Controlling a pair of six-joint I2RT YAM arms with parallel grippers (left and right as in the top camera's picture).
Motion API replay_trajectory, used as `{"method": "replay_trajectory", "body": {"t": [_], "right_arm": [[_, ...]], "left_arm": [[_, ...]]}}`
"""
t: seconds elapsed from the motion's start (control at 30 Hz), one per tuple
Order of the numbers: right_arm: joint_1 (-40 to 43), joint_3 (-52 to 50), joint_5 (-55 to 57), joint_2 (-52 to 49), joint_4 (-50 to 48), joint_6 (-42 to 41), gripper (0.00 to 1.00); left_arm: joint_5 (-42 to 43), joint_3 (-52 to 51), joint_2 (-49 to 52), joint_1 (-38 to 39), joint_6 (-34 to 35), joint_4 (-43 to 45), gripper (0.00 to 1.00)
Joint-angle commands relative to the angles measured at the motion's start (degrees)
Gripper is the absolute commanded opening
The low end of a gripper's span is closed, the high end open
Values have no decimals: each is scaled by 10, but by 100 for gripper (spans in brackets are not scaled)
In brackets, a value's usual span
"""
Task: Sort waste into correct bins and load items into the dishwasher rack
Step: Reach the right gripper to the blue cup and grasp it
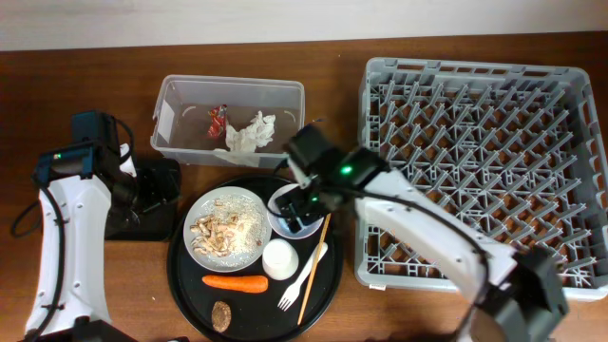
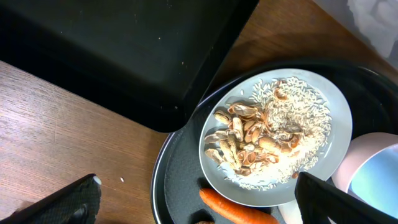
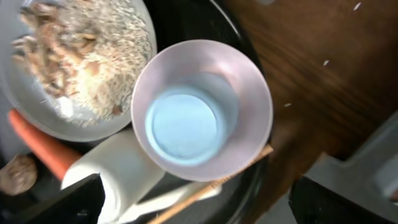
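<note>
Carrot [image 1: 235, 282] axis left-right, wooden stick [image 1: 308, 299] roughly perpendicular

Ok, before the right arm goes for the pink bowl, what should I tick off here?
1. Right gripper open: ok.
2. Pink bowl lined up under it: ok, going by the wrist view.
3. Bowl empty: ok, the light blue inside is its own base.
4. Wooden stick free of the bowl: cannot tell, it runs right by the rim.
5. Dishwasher rack has room: ok, nothing is in it.
6. Left gripper open and well apart from the right one: ok.
</note>
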State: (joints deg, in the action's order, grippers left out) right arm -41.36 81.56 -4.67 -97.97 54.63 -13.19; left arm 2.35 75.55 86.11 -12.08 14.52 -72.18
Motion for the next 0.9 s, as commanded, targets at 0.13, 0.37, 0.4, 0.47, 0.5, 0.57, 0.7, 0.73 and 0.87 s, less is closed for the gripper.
{"method": "replay_trajectory", "body": {"t": [0.13,0.37,0.4,0.47,0.5,0.57,0.7,0.73,0.87], "right_arm": [[-44,10,84,-86,-46,-56,99],[-44,10,84,-114,-67,-58,91],[-44,10,84,-114,-70,-58,89],[-44,10,84,-114,-71,-58,83],[-44,10,84,-114,-71,-58,81],[-44,10,83,-114,-71,-58,78],[-44,9,79,-114,-69,-71,72],[-44,10,79,-114,-68,-71,71],[-44,10,79,-114,-63,-73,66]], "left_arm": [[-2,-3,0,-2,-7,1,99],[-2,-3,0,-2,-7,1,99],[-2,-3,0,-2,-7,1,99],[-2,-3,0,-2,-7,1,99],[-2,-3,0,-2,-7,1,99],[-2,-3,0,-2,-7,1,99],[-2,-3,0,-2,-7,1,99],[-2,-3,0,-2,-7,1,99],[-2,-3,0,-2,-7,1,99]]}}
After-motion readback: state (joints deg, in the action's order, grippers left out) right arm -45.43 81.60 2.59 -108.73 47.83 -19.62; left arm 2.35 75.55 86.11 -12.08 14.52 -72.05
